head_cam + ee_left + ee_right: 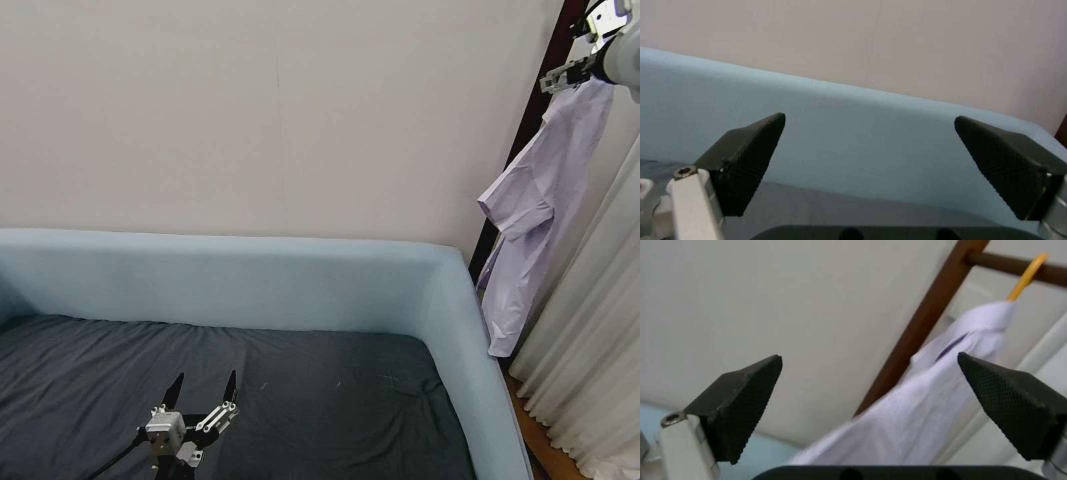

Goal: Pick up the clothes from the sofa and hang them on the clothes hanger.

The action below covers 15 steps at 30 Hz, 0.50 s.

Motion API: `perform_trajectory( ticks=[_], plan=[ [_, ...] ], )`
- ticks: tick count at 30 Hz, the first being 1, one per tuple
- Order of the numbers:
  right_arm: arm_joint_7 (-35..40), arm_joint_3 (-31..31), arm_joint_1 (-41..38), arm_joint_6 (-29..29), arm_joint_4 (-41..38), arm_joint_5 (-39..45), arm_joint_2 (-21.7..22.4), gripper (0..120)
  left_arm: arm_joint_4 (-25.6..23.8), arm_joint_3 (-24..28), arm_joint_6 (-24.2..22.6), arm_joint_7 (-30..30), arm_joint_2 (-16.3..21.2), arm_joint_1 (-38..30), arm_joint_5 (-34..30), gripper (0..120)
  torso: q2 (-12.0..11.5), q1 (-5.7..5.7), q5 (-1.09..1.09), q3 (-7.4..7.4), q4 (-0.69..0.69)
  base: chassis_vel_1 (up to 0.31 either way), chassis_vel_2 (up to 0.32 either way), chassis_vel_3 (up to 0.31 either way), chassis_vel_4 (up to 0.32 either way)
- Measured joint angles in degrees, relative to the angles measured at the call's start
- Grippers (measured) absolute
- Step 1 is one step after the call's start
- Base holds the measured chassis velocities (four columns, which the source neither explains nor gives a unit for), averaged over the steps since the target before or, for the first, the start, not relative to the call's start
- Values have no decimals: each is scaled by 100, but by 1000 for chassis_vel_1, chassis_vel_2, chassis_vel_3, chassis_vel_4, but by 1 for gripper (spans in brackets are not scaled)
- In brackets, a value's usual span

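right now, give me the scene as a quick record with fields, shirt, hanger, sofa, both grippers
shirt: pale lilac, hanging on the hanger beside the sofa's right end
hanger: yellow hook over a brown wooden rail
sofa: light blue frame, dark seat cushion
left gripper: open, low over the seat cushion, holding nothing
right gripper: open, raised near the shirt's top, holding nothing
curtain: white, right of the shirt

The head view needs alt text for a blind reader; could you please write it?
A lilac shirt hangs on a dark rack at right, the open right claw beside its top. The open left claw hovers over the sofa.
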<state>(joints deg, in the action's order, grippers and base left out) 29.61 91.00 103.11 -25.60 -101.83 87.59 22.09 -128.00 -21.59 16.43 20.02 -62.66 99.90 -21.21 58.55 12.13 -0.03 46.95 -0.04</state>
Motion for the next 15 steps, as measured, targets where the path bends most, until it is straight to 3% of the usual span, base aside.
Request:
perform_trajectory(
  ticks=[2,3,7,8,10,12,13,15],
  plan=[
    [-351,-756,-516,569,-737,-286,-823,100,6,80,9,-12,-20,-4,57,100,0,0,6,0,-9,0,0,0,0],
    [-351,-756,-516,569,-737,-286,-823,100,6,80,9,-12,-20,-4,57,100,0,0,6,0,-9,0,0,0,0],
    [-781,-1516,-968,917,-1692,-729,-2346,100,104,211,44,-28,-115,-3,197,100,1,-1,-1,-1,-2,0,0,0,0],
    [-781,-1516,-968,917,-1692,-729,-2346,100,104,211,44,-28,-115,-3,197,100,1,-1,-1,-1,-2,0,0,0,0],
    [-944,-1825,-937,922,-2148,-1139,-3470,100,159,299,62,-32,-170,59,363,100,0,0,6,0,-2,0,0,0,0],
    [-1134,-2086,-841,892,-2511,-1675,-4368,100,204,361,94,-56,-210,107,503,100,1,0,-2,0,-3,0,0,0,0],
    [-1134,-2086,-841,892,-2511,-1675,-4368,100,204,361,94,-56,-210,107,503,100,1,0,-2,0,-3,0,0,0,0],
    [-1377,-2373,-694,874,-2942,-2302,-5426,100,231,368,143,-59,-240,139,571,100,1,0,4,0,-3,0,0,0,0]
  ],
)
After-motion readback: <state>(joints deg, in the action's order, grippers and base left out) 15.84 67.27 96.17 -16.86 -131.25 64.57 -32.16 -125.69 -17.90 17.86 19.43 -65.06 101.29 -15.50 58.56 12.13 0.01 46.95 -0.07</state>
